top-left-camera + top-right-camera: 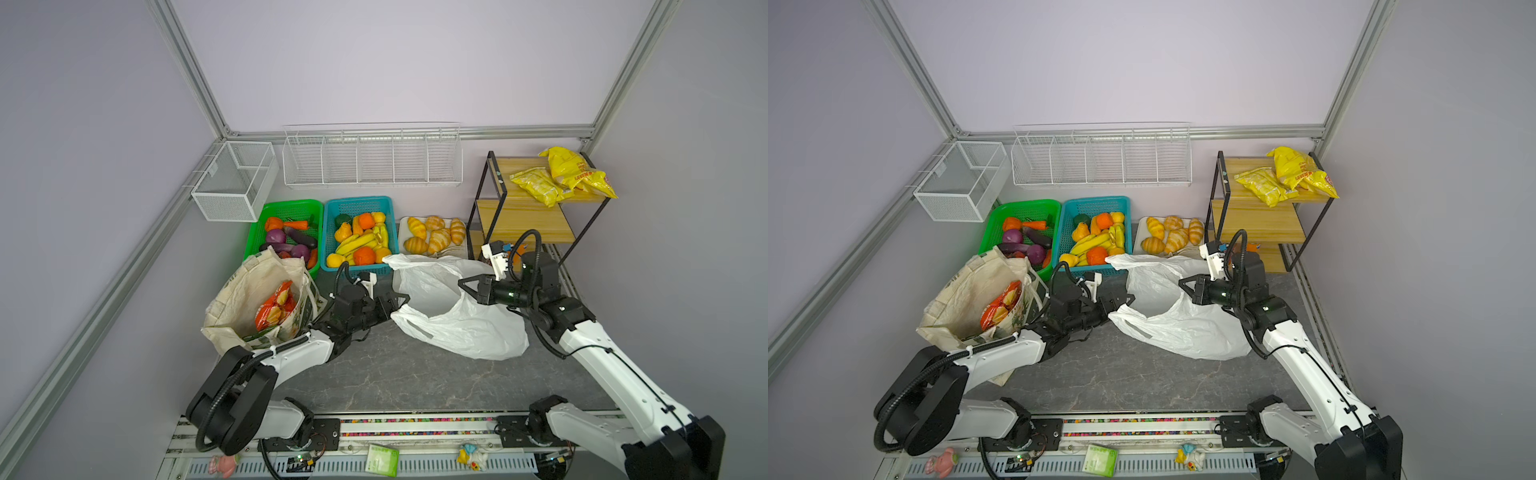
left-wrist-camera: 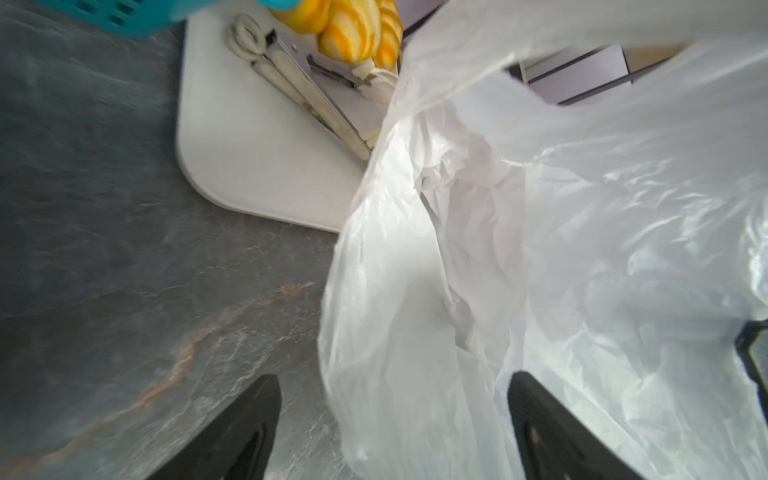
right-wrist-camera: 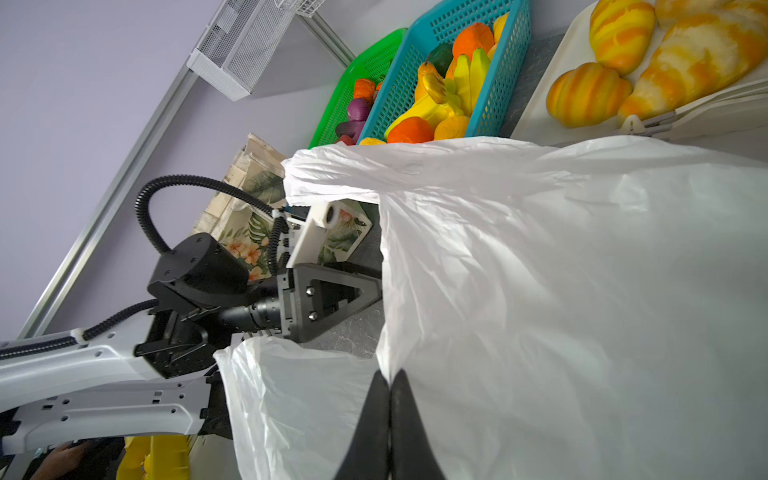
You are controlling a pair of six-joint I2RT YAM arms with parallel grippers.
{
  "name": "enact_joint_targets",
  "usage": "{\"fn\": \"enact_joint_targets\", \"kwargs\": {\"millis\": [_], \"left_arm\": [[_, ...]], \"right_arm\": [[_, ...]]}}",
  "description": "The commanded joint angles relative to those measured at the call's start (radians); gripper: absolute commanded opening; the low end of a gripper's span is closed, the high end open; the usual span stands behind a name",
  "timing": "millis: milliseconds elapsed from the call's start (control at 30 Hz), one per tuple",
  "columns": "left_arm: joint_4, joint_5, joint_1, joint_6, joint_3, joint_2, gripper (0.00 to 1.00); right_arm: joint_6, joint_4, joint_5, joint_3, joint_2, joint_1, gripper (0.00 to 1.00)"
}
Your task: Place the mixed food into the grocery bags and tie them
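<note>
1. Table (image 1: 395,374): a dark stone-patterned surface that carried most of the items below.

2. Wooden shelf unit (image 1: 523,216): stood at the far right. Its top tier held the yellow snack packets (image 1: 561,178).

3. Wire rack (image 1: 372,160) and mesh basket (image 1: 232,183): the rack was mounted at the back wall, the basket at the left wall.

4. Plastic carrier bag (image 1: 453,328): lay at centre right of the table with its mouth facing the left arm. The left wrist view showed only creased film inside.

5. Canvas tote (image 1: 245,291): stood upright at the left, in front of the green basket, mouth open. A red snack packet (image 1: 276,309) sat inside it.

6. Green basket (image 1: 291,203): held purple and orange toy vegetables.

7. Teal basket (image 1: 357,200): stood beside the green one. It held the orange and yellow toy fruits (image 1: 363,245), among them bananas.

8. White tray (image 2: 249,166): stood to the right of the teal basket and held golden croissants (image 1: 436,235) and a pair of tongs (image 2: 307,104). The carrier bag's far rim overlapped the tray's near edge.

9. Left gripper (image 1: 399,305): its jaws stood wide apart and straddled the carrier bag's near rim. Film hung between them, unclamped.

10. Right gripper (image 3: 390,382): its jaws were pressed together, pinching the film at the carrier bag's right rim and holding that side up.

11. Green-and-white snack packet (image 1: 382,459): lay on the front rail, outside both bags.
</note>
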Motion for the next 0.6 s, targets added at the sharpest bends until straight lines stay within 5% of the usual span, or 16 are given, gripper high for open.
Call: {"fn": "enact_joint_targets", "kwargs": {"millis": [0, 267, 333, 400, 567], "left_arm": [[0.156, 0.050, -0.018, -0.069, 0.057, 0.101, 0.79], [0.265, 0.109, -0.020, -0.110, 0.093, 0.224, 0.23], [0.244, 0.110, -0.020, -0.096, 0.097, 0.202, 0.07], [0.232, 0.119, -0.023, -0.083, 0.103, 0.176, 0.00], [0.208, 0.140, -0.058, -0.084, 0.139, 0.121, 0.00]], "right_arm": [[0.047, 0.074, -0.032, -0.018, 0.000, 0.014, 0.06], [-0.021, 0.005, 0.024, -0.010, -0.042, 0.015, 0.06], [-0.101, -0.108, 0.122, 0.021, -0.044, 0.017, 0.07], [-0.171, -0.220, 0.261, 0.056, -0.041, 0.032, 0.11], [-0.241, -0.308, 0.533, 0.092, -0.036, 0.149, 0.35]]}}
